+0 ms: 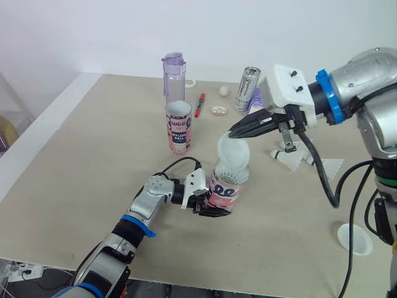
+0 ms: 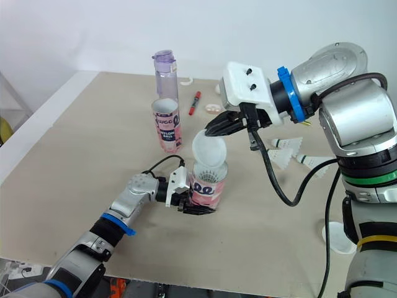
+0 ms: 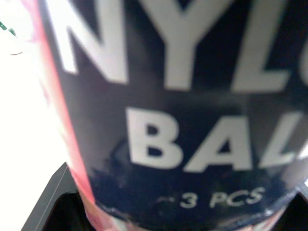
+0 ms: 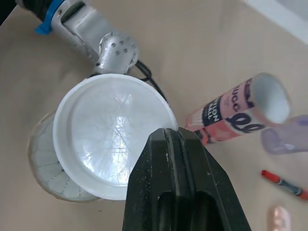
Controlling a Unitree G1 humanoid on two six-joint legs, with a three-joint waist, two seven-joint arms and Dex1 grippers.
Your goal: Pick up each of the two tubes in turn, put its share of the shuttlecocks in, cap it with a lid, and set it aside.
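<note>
My left gripper [image 1: 211, 200] is shut around the lower body of a pink and black tube [image 1: 227, 188] standing on the table; its label [image 3: 183, 106] sits close up in the left wrist view. White shuttlecock feathers show in the tube's mouth [image 4: 48, 168]. My right gripper [image 1: 235, 133] is shut on the rim of a translucent white lid [image 1: 234, 153], held tilted just above the tube's mouth. A second tube [image 1: 178, 126] stands open and upright farther back. Loose shuttlecocks [image 1: 289, 159] lie at the right, and a second lid [image 1: 355, 239] lies near the right front edge.
A purple water bottle [image 1: 174, 73], a drink can [image 1: 248, 88], a red marker [image 1: 200, 104] and small white items [image 1: 218, 110] stand along the back of the table. The table's left edge [image 1: 37, 133] drops off beside a white ledge.
</note>
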